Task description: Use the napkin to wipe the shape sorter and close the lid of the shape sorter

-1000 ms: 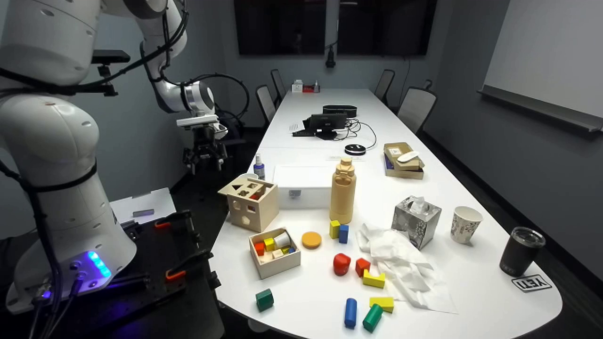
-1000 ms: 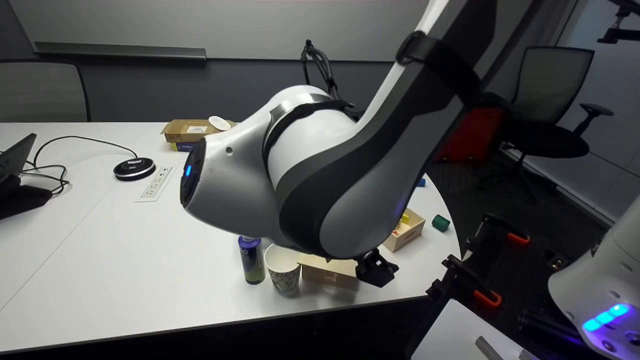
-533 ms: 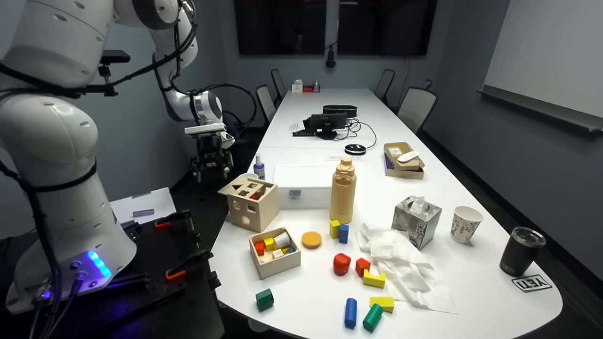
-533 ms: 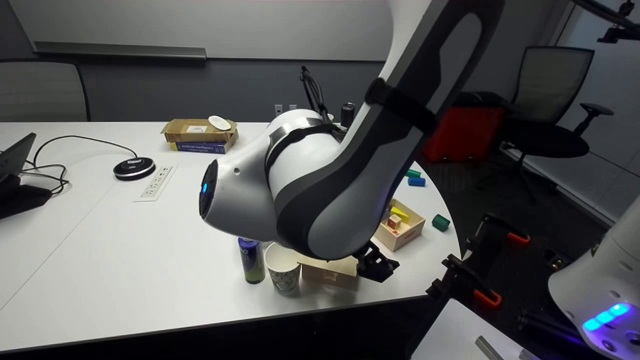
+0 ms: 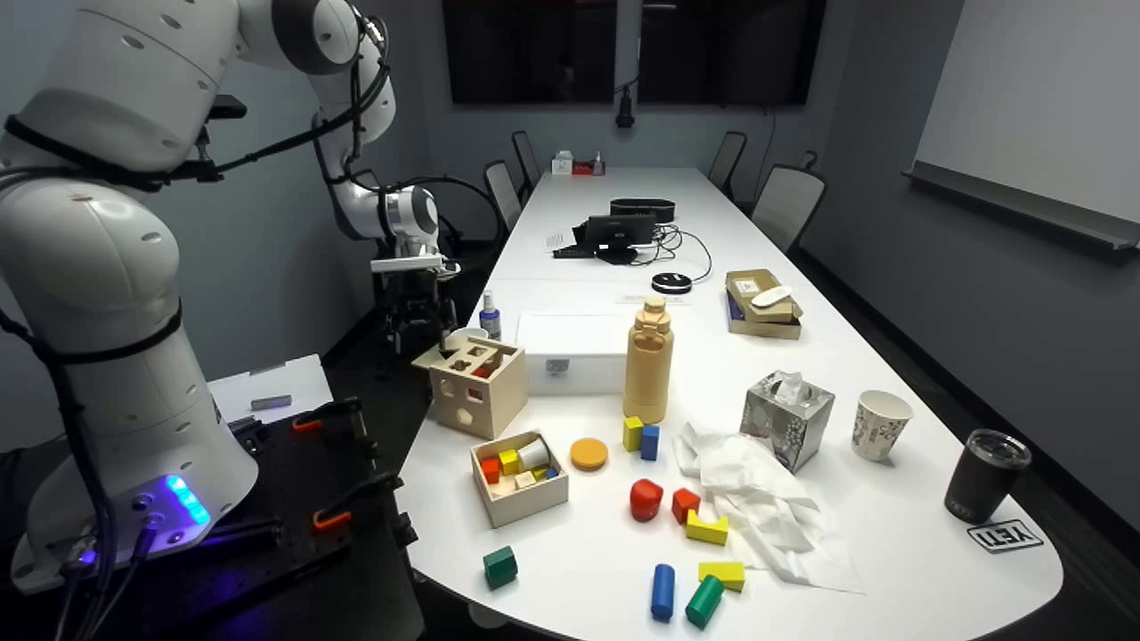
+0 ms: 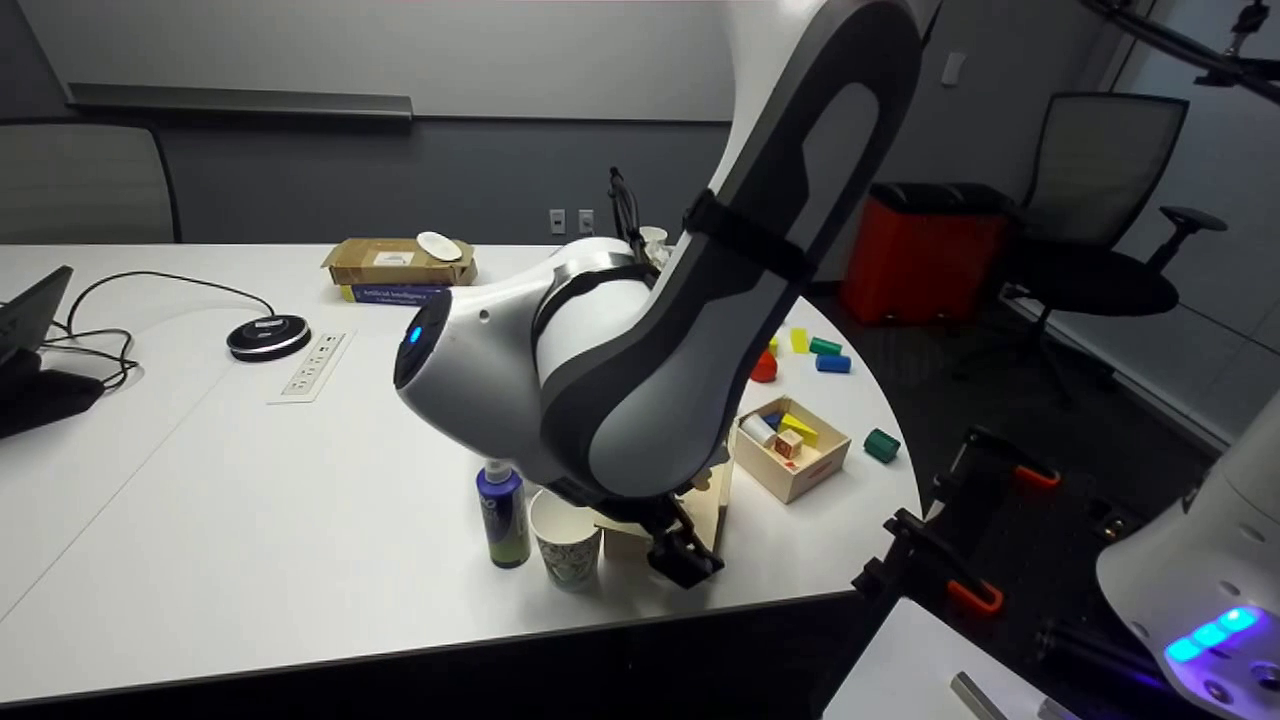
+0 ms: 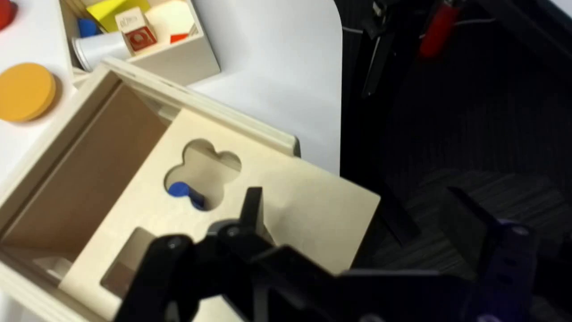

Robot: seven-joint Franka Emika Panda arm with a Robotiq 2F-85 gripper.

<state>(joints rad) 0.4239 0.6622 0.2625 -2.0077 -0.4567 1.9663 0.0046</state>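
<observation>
White tabletop, "YETI" label beside tumbler, gripper wide-jawed near the lid

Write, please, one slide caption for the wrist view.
Open gripper near the partly open lid of a wooden box, a blue block showing inside.

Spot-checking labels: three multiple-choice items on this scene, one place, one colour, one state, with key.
1. Where does the napkin lie?
A) on the floor
B) beside the tissue box
C) on a chair

2. What colour is the round disc?
A) green
B) blue
C) orange

3. How does the lid of the shape sorter stand?
A) partly open
B) fully shut
C) taken off

1: B, an exterior view shows them side by side.
2: C, it shows orange in the wrist view too.
3: A, in the wrist view it overhangs one side, leaving a gap opposite.
</observation>
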